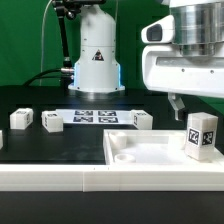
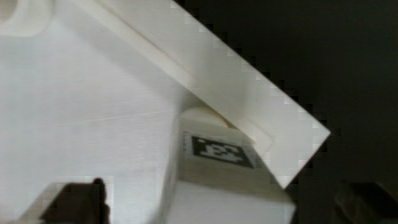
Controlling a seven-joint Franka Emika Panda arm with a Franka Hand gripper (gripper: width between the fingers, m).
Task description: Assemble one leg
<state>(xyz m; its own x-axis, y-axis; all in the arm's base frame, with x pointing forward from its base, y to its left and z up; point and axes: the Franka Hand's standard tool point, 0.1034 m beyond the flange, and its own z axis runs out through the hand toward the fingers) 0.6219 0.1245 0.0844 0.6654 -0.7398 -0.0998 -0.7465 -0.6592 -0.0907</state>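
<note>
A white leg [image 1: 202,134] with black-and-white tags stands upright on the large white panel [image 1: 150,152], near the panel's corner at the exterior view's right. My gripper [image 1: 192,104] hangs just above this leg; one dark finger [image 1: 176,103] shows beside it. In the wrist view the leg [image 2: 224,160] lies between my two dark fingers [image 2: 75,200], which stand well apart and do not touch it. My gripper [image 2: 219,192] is open and holds nothing. The panel [image 2: 89,90] fills most of the wrist view.
Four more white legs stand on the black table behind the panel [image 1: 20,118], [image 1: 52,121], [image 1: 141,120]. The marker board [image 1: 97,116] lies between them. The robot base [image 1: 96,60] stands at the back. A round socket [image 1: 122,150] shows in the panel.
</note>
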